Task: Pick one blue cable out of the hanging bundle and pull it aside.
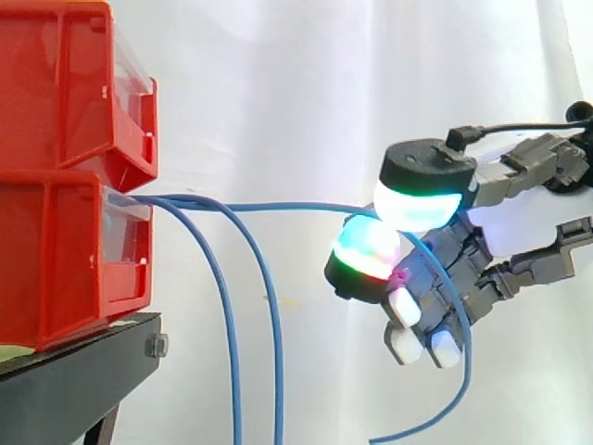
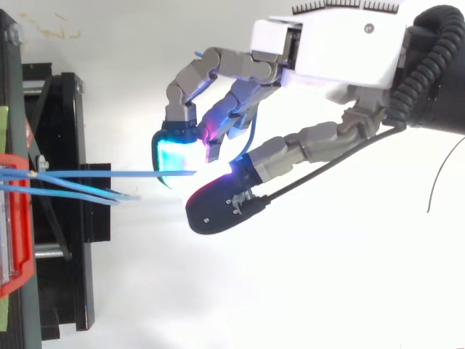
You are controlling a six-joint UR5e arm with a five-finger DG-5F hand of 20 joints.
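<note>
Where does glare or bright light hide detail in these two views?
Side view: the white curtain is evenly bright, and the thin blue cable stands out against it. Top view: glow from the fingertip pads of the robot hand washes out the cable where it is pinched.

A black stand (image 1: 88, 357) carries the work, at the left of the side view, with a bolt (image 1: 157, 347) on its front edge. Directly on its top sits the lower red bin (image 1: 56, 260), whose clear front panel reaches nearly to that edge. An upper red bin (image 1: 56, 83) is stacked on the lower one. From above, the stand's black frame (image 2: 65, 218) juts out beyond the bins' front.
</note>
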